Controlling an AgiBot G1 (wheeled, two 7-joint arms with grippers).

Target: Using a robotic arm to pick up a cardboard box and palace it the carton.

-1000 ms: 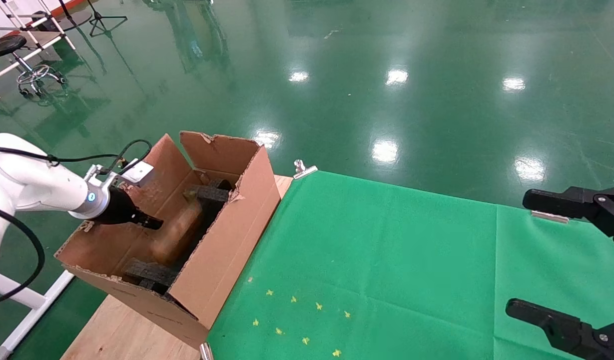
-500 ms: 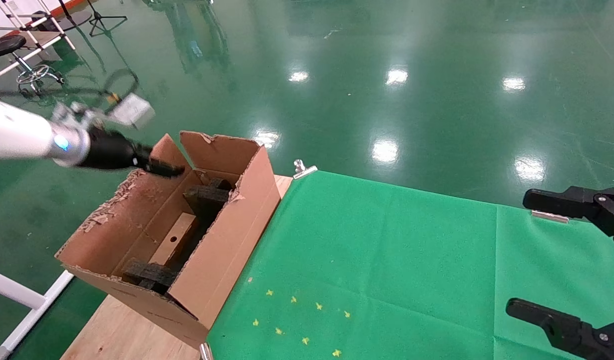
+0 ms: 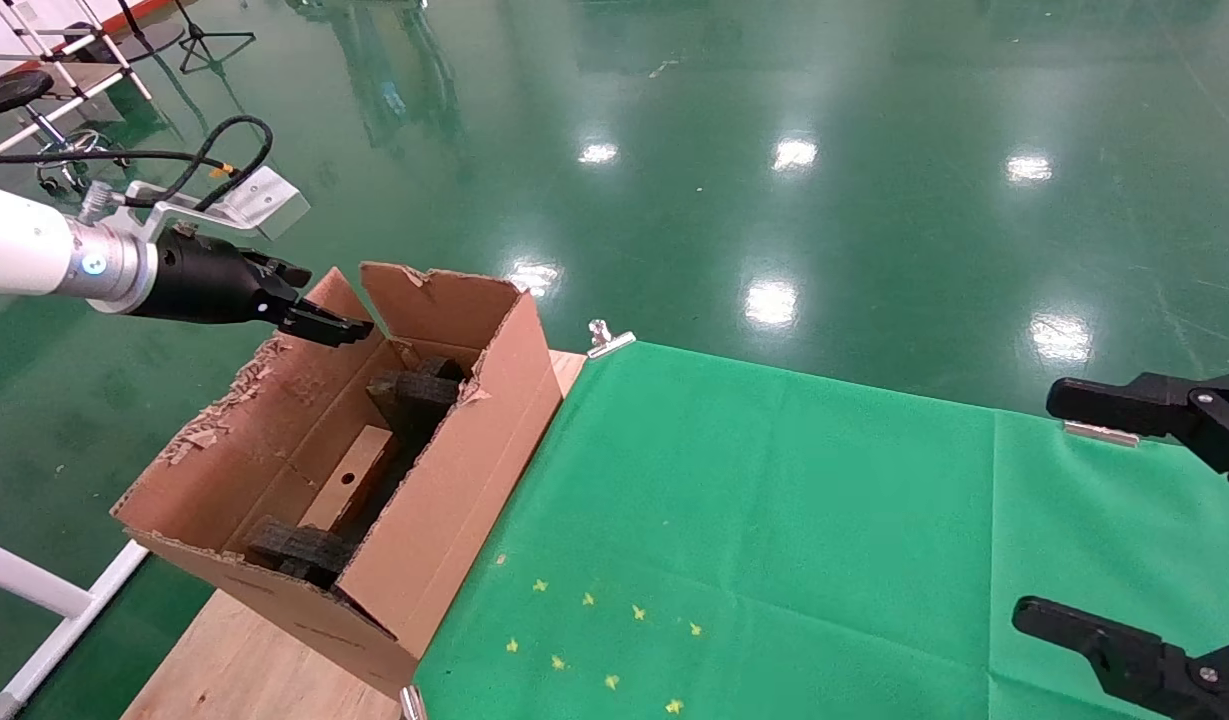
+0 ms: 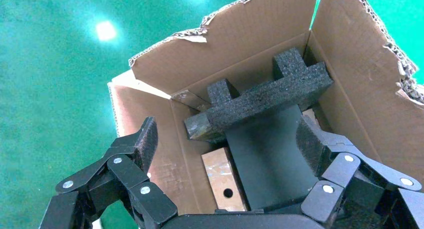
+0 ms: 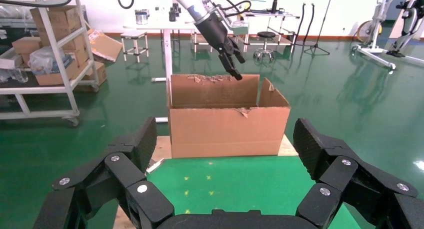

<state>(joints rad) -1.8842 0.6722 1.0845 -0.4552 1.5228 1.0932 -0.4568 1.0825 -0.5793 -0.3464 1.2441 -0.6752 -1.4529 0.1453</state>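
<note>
1. Since a second ago the left gripper [image 3: 329,325] has risen out of the carton [image 3: 454,470] and now hangs above its far-left flap; over the last half second it has barely shifted.
2. Its fingers [image 4: 145,139] are spread wide with nothing between them, as the left wrist view shows.
3. The robotic arm [image 3: 24,250], white with a silver wrist and a blue ring light, reaches in from the left edge of the head view.
4. The cardboard box [image 3: 349,480] lies on the carton's floor, below and nearer than the gripper, well apart from it, its round hole facing up.
5. Black foam blocks [image 3: 414,390] sit at the far and near ends of the carton, the small box between them.
6. The carton stands on the bare wooden left end of the table [image 3: 244,660], just beside the green cloth [image 3: 774,520], which carries small yellow marks near its front.
7. The right gripper [image 5: 225,154] is parked at the right over the cloth, its jaws wide apart and empty.
8. Beyond lies a glossy green floor [image 3: 774,150]; shelving with boxes [image 5: 55,44] appears in the right wrist view.
</note>
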